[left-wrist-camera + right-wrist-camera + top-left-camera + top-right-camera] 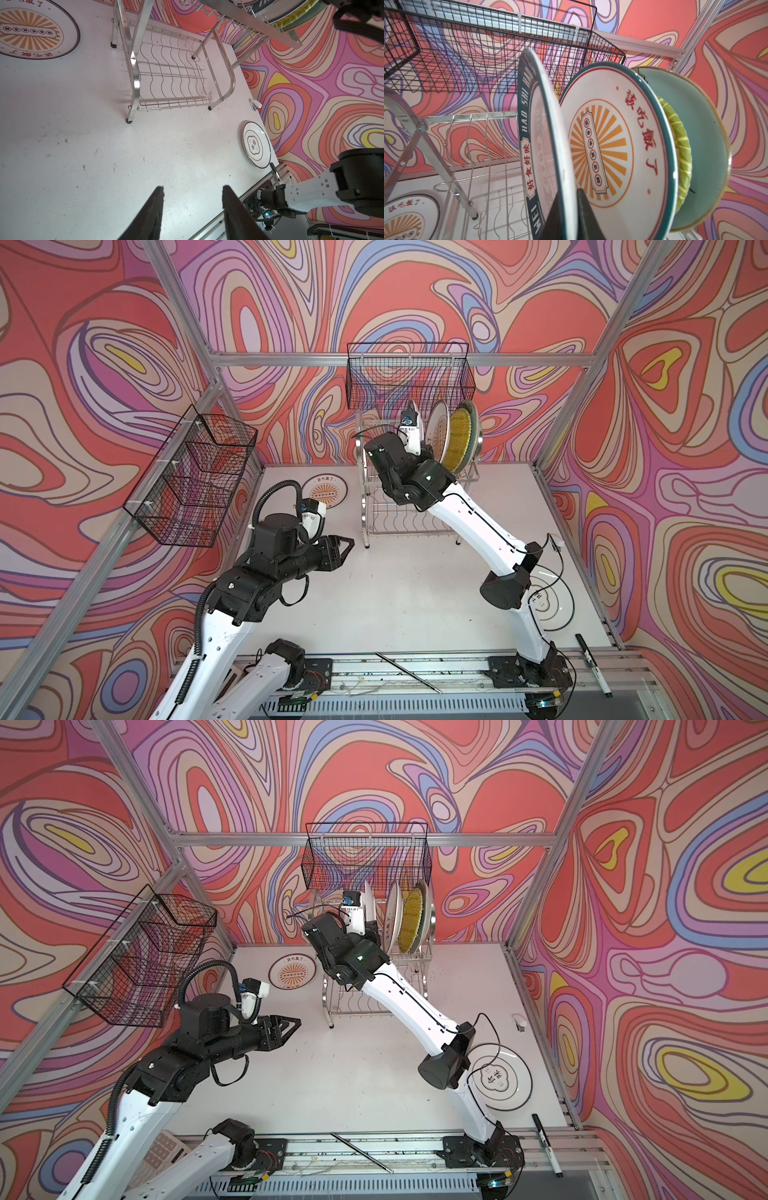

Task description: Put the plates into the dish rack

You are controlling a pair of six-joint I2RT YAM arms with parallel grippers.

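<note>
The white, scuffed surface (395, 593) carries the chrome dish rack (135, 68) standing on its feet at 12 o'clock. An orange-sunburst plate (326, 492) lies flat at 11 o'clock, just beside the rack. A black-ringed white plate (500, 1077) lies flat at 4 o'clock near the edge, and a small white clip (518, 1021) at 3 o'clock.

Robot lab test cell: aluminium frame (291, 359), swirl-printed backdrop walls (685, 448), mounting rail (365, 672) at front.

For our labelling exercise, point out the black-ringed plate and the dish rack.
black-ringed plate (255, 144): left wrist view, its centre emblem.
dish rack (136, 80): left wrist view, its chrome side frame.
</note>
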